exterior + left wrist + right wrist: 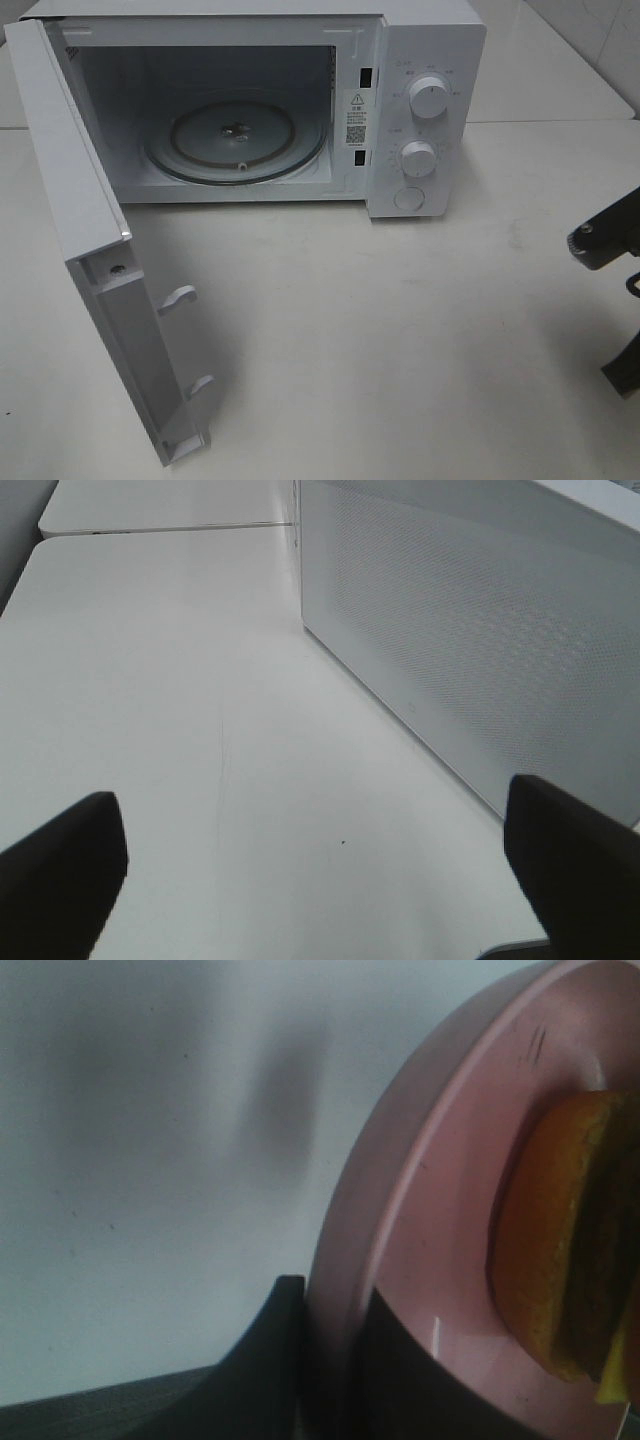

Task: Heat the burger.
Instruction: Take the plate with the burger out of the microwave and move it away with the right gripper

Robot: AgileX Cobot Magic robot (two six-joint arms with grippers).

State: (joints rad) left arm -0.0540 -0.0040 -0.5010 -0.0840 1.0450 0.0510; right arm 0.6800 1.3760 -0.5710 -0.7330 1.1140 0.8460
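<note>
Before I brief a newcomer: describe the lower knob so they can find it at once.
Start at the white microwave with its door swung open. Right of the cavity is the control panel, with two round white knobs stacked. The lower knob sits under the upper knob and directly above a flat round button.

Left gripper (320, 880) spread wide, holding nothing; right gripper (335, 1360) clamped

Soft, even light is washing my tabletop (400, 330) pale, and the microwave door (100, 250) is casting a faint grey shadow beside it. My left wrist view is looking hazy. My right wrist view is looking dim, with the pink plate (400, 1260) blurring.
</note>
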